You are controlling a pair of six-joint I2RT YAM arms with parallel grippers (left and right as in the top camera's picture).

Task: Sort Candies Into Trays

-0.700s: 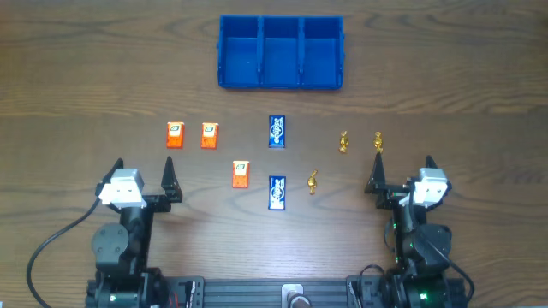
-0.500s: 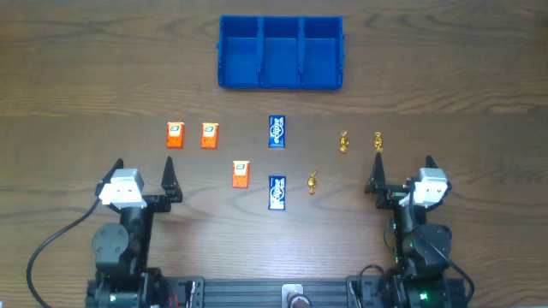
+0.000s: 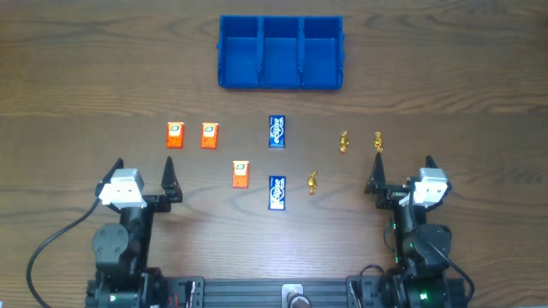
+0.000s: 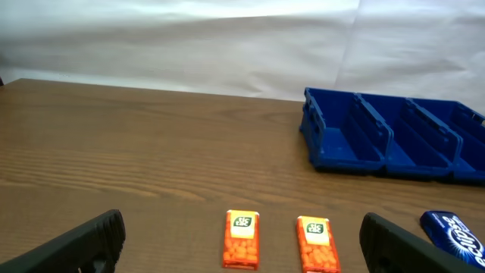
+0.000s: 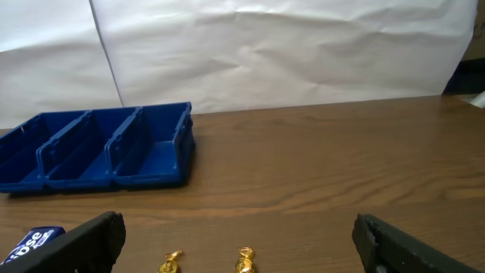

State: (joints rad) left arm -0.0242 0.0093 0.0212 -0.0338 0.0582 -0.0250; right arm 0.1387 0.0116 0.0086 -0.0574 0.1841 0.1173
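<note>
A blue tray (image 3: 281, 52) with three compartments stands at the back centre, with nothing in it. Three orange candy boxes (image 3: 175, 135) (image 3: 210, 135) (image 3: 241, 173) lie left of centre. Two blue packets (image 3: 276, 131) (image 3: 277, 192) lie in the middle. Three gold-wrapped candies (image 3: 343, 141) (image 3: 378, 140) (image 3: 312, 180) lie to the right. My left gripper (image 3: 142, 174) is open near the front left, in front of the orange boxes (image 4: 241, 239) (image 4: 317, 243). My right gripper (image 3: 402, 172) is open near the front right, with two gold candies (image 5: 172, 262) (image 5: 244, 260) just ahead of it.
The wooden table (image 3: 445, 85) has bare room along both sides and between the tray and the candies. A white backdrop (image 5: 288, 53) stands behind the table's far edge.
</note>
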